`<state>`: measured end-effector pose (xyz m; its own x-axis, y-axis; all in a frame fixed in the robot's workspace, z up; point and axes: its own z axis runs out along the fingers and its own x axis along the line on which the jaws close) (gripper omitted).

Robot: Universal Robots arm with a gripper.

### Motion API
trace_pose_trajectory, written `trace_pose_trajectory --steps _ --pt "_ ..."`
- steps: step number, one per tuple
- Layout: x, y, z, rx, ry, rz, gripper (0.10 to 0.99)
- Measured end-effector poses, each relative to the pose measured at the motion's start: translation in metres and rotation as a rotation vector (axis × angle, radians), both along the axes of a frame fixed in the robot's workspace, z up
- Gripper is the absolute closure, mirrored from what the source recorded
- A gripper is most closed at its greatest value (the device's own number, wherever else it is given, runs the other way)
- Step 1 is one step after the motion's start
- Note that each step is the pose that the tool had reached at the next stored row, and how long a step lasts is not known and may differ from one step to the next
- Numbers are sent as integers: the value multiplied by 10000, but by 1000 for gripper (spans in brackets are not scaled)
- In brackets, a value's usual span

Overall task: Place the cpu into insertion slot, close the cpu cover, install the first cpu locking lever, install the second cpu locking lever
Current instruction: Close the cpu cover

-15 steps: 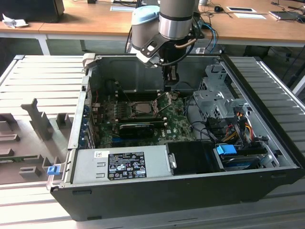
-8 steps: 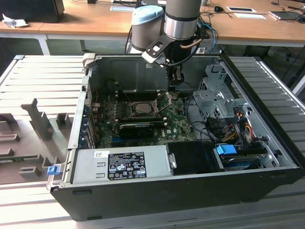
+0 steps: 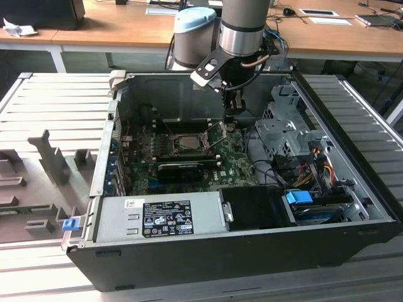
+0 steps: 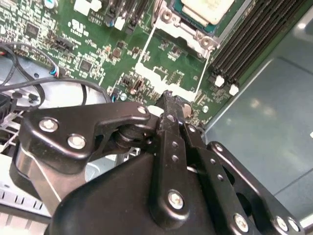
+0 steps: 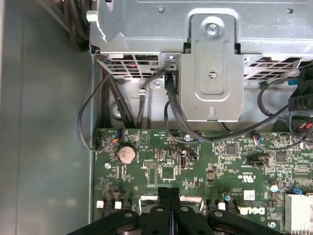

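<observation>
black two-finger tool [image 3: 232,116] pinched shut on nothing, tip right at the thin grey metal cpu cover [image 4: 161,74], which looks raised, probably to push it down, since the small square grey-topped cpu [image 4: 208,9] sits in the metal-rimmed square insertion slot [image 4: 188,32].

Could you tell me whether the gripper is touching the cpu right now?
Apart. In the second wrist view, green circuit board shows between the gripper and the cpu.
</observation>
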<state>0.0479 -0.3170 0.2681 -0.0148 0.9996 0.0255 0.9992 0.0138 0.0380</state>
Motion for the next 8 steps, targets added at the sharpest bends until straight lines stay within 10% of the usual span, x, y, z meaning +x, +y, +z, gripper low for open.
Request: trace_pose_trajectory --steps 8 --pt "125 -9 -56 0 5 2 980"
